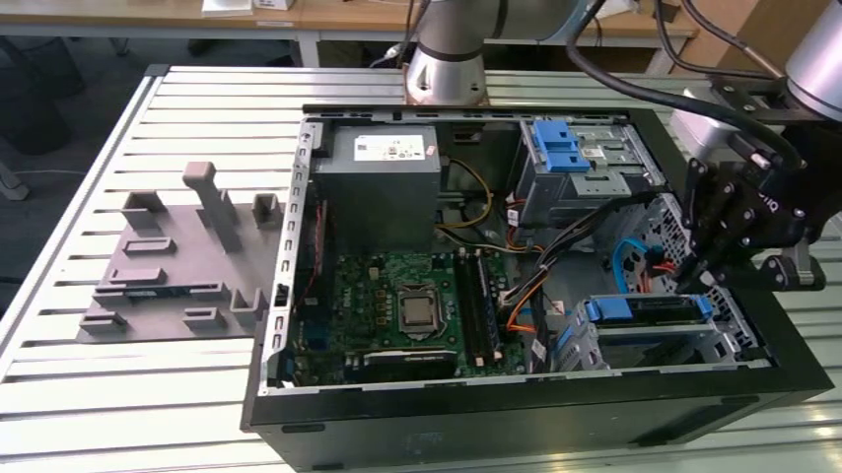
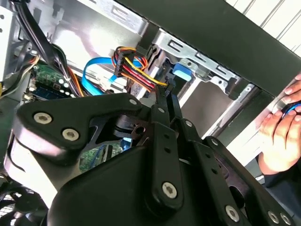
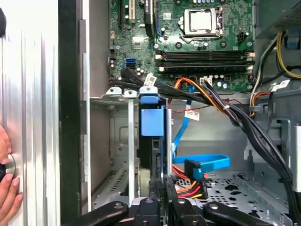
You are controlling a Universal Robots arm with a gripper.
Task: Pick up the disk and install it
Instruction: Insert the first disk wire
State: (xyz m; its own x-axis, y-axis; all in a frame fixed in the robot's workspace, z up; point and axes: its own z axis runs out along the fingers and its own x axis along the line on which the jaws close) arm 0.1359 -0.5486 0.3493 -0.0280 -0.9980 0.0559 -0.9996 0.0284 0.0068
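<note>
The disk [image 1: 645,310], black with a blue bracket, lies in the lower drive cage [image 1: 658,347] at the front corner of the open computer case, on the exterior view's right. In the first wrist view the disk [image 3: 153,120] stands edge-on in that cage [image 3: 117,141], blue bracket towards the motherboard. My black gripper [image 1: 687,286] hangs at the disk's outer end, inside the case wall. Its fingers look pressed together in both wrist views, the gripper [image 3: 160,188] right behind the disk's end and the gripper [image 2: 164,89] beside a bundle of red, yellow and orange power wires [image 2: 136,70].
The case holds a green motherboard [image 1: 408,305], a grey power supply box [image 1: 382,158] and an upper metal cage with a blue latch [image 1: 566,148]. A blue data cable [image 3: 207,162] loops near the fingers. A grey fixture [image 1: 184,256] sits on the slatted table. A person's hand [image 2: 282,127] rests outside the case.
</note>
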